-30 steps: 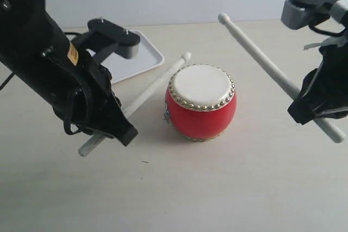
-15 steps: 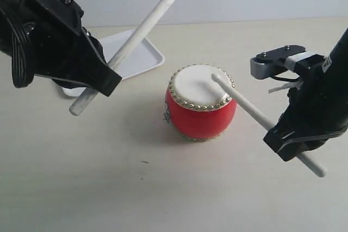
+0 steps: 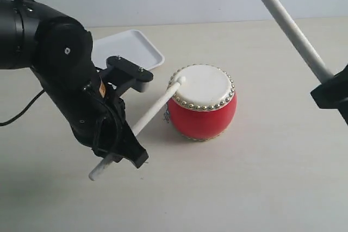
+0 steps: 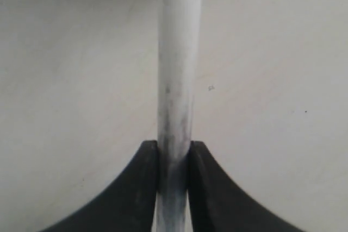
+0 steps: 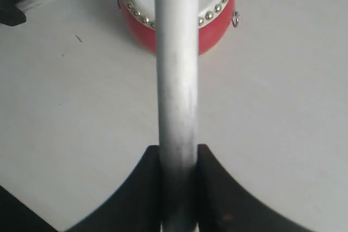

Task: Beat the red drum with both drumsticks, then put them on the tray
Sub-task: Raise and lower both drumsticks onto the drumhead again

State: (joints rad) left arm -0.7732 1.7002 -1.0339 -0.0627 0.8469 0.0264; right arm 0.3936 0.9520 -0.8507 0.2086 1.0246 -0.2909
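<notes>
On my far left, the left arm [image 3: 60, 74] leans low over the desk [image 3: 244, 188]. Its left fingers [image 4: 137, 188] are drawn in narrow on the left drumstick [image 3: 151, 111], and in the left wrist view they pinch the shaft from both sides. A short butt end pokes out below the grip, close to the desk surface; I cannot tell whether it touches. From the grip the stick slopes up and to the right. Its rounded tip sits on the left edge of the cream skin of the red drum [image 3: 201, 115].

Behind the arm, the tray [image 3: 133, 47] lies at the back left of the desk. It is partly hidden by the arm and lies apart from the drum.

The drum stands upright near the middle of the desk, with a ring of studs around its skin.

To the right, the right drumstick [image 3: 288, 25] hangs well above the drum and touches nothing. It slants up and to the left, and its tip reaches the top edge of the exterior view. The right fingers [image 5: 217, 188] are closed narrow on its shaft, one on each side. Only a black corner of them shows at the right edge of the exterior view. In the right wrist view the drum lies beyond the stick, partly covered by it.
</notes>
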